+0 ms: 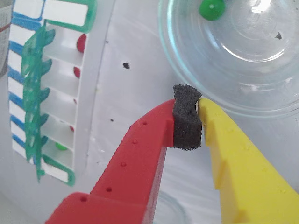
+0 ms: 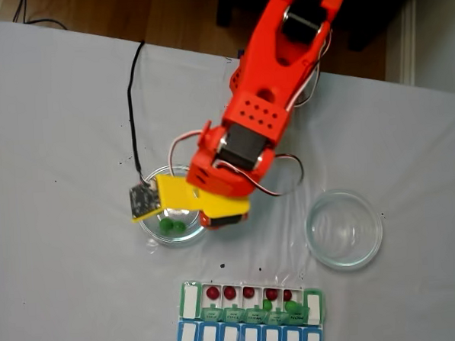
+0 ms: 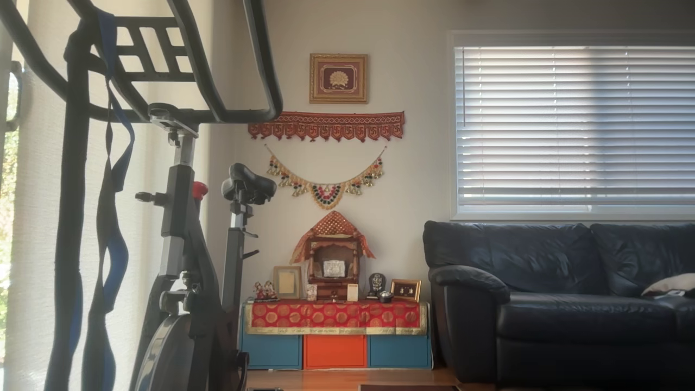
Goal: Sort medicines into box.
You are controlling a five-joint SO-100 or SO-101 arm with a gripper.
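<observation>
The orange-red plastic arm (image 2: 263,115) reaches down from the upper middle of the fixed view across a grey-white table (image 2: 58,149). Two round clear glass dishes sit on that table: one under the arm, left of centre (image 2: 150,229), and one at right (image 2: 343,229). At the bottom centre lie two long pill boxes side by side, the white box with see-through green flip lids (image 2: 251,301) and, touching it below, a blue-and-white box (image 2: 248,339). The lid writing is too small to read.

In the fixed view five dark red balls (image 2: 230,292) lie in a row in the green-lidded box's compartments, one to a compartment, and about three green balls (image 2: 294,307) sit toward the box's right part. Two more glossy green balls (image 2: 169,227) lie together in the left dish. In the wrist view the box stands on end at the left edge, with red balls showing at its compartments.

The gripper (image 1: 200,100) has one red finger and one yellow finger (image 1: 243,168), both stepped plastic. A block of dark grey foam (image 1: 187,123) sits between the tips; the fingers are pressed together against it with nothing else between them. It hangs just below the rim of the left dish, where one green ball shows at the top edge of the wrist view.

A few black specks (image 1: 126,65) dot the table.
</observation>
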